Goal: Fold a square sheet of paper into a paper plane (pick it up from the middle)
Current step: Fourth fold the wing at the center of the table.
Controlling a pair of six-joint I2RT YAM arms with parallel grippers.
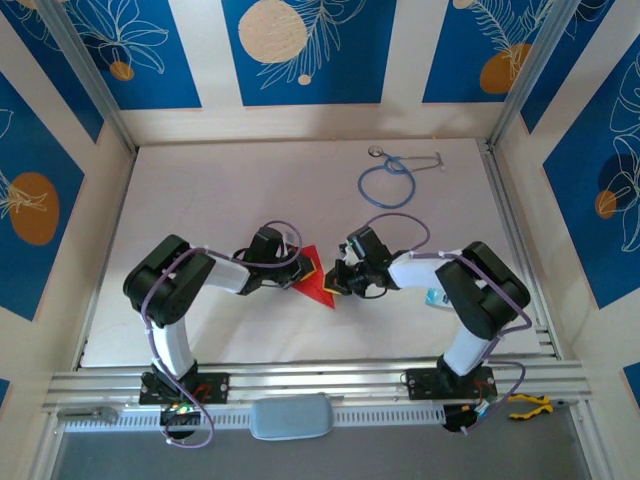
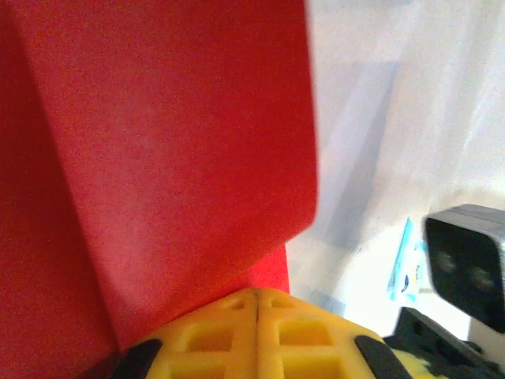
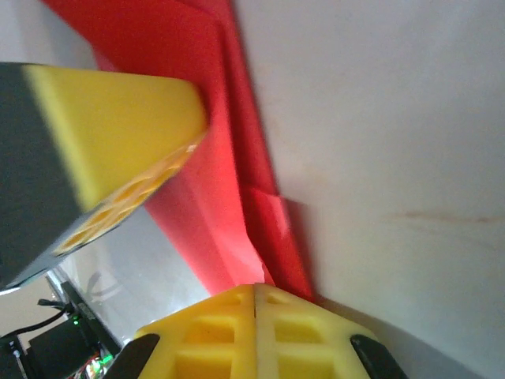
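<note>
— Where is the red sheet of paper?
— Partly folded, it sits between the two arms near the middle of the desk, well apart from the blue stethoscope.
— What is the left gripper doing?
— Its yellow fingers are pressed together, with the paper pinched at their tips.
— And the right gripper?
— It is closed too, pressing on the creased edge of the paper from the opposite side, close to the left gripper.
</note>
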